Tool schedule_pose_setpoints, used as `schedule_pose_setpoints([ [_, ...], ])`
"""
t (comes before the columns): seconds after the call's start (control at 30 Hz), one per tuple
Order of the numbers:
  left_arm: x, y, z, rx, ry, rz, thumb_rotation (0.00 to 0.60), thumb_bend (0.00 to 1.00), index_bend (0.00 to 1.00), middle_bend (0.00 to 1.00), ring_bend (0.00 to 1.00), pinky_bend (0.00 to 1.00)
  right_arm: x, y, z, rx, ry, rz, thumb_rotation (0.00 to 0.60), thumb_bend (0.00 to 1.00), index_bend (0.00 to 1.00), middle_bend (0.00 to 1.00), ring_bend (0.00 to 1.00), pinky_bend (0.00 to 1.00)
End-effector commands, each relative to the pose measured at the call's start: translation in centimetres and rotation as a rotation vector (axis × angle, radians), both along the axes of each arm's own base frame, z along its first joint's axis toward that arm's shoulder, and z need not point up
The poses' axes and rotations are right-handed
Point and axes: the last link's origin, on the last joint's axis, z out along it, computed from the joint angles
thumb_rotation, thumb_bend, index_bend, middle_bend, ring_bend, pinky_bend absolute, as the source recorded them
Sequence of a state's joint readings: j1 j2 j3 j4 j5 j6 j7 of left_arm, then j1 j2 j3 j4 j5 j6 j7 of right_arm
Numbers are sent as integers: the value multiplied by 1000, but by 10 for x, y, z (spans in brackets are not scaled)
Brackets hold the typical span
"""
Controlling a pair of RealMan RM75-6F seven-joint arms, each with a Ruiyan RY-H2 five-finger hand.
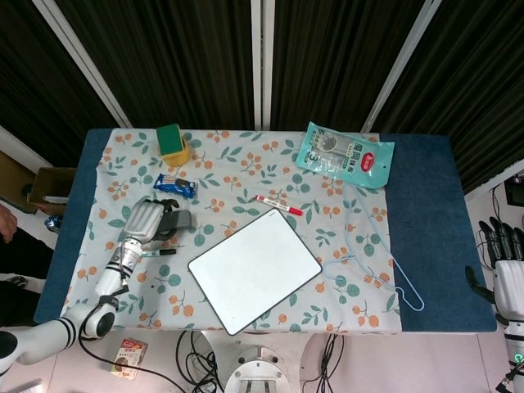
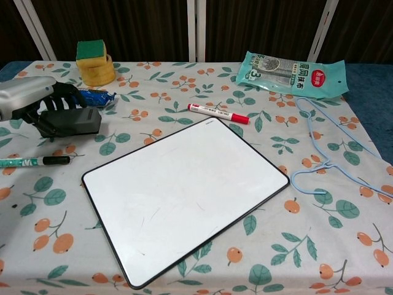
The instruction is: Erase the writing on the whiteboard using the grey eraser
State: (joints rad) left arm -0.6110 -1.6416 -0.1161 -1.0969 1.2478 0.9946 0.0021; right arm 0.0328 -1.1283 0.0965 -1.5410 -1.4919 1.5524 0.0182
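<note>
The whiteboard [image 1: 255, 270] [image 2: 184, 192] lies tilted on the flowered cloth, its face white with only faint scuffs. My left hand [image 1: 147, 219] [image 2: 34, 104] sits to the left of the board, well apart from it, and grips the grey eraser [image 1: 176, 221] [image 2: 72, 122] low over the cloth. My right hand [image 1: 508, 266] hangs off the table's right edge with its fingers spread and nothing in it; the chest view does not show it.
A red marker [image 1: 278, 205] [image 2: 218, 113] lies just beyond the board's far corner. A green marker [image 2: 34, 161] lies below the left hand. A blue snack wrapper [image 1: 175, 184], a yellow-green sponge [image 1: 173, 142], a teal packet [image 1: 344, 155] and a blue hanger [image 1: 381, 246] lie around.
</note>
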Motion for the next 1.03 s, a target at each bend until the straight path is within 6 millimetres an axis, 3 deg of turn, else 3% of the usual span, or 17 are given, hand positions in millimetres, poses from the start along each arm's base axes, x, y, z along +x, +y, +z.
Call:
schedule_pose_setpoints([
  [0.03, -2, -1, 1, -10, 11, 0, 600, 225, 153, 265, 272, 328, 0, 1, 1, -1, -1, -1, 600, 275, 0, 0, 0, 0],
  [0.1, -2, -1, 2, 0, 10, -4, 600, 174, 77, 186, 203, 305, 0, 1, 1, -3, -2, -1, 600, 275, 0, 0, 0, 0],
  [0.23, 0, -5, 10, 39, -3, -35, 592, 118, 39, 115, 139, 275, -1, 2, 2, -5, -5, -2, 600, 275, 0, 0, 0, 0],
  [0.33, 0, -11, 22, 62, 8, -47, 502, 96, 36, 102, 122, 260, -1, 2, 2, -5, -8, -1, 600, 275, 0, 0, 0, 0],
  [0.4, 0, -19, 33, 78, 9, -46, 477, 96, 36, 102, 115, 255, -1, 2, 2, -5, -8, 0, 600, 275, 0, 0, 0, 0],
  [0.6, -15, -63, 91, 141, 144, -92, 389, 90, 38, 72, 90, 219, -6, 3, 4, 20, 32, -13, 600, 271, 0, 0, 0, 0],
  [0.7, -33, -98, 117, 212, 188, -78, 377, 90, 38, 62, 82, 210, -9, 1, 4, 25, 52, -18, 600, 262, 0, 0, 0, 0],
  [0.83, -52, -136, 137, 250, 192, -11, 320, 88, 38, 62, 78, 209, -11, -1, 5, 27, 59, -23, 600, 250, 0, 0, 0, 0],
  [1.03, -64, -169, 158, 285, 161, 29, 319, 86, 39, 62, 77, 209, -12, -7, 8, 17, 79, -38, 600, 248, 0, 0, 0, 0],
])
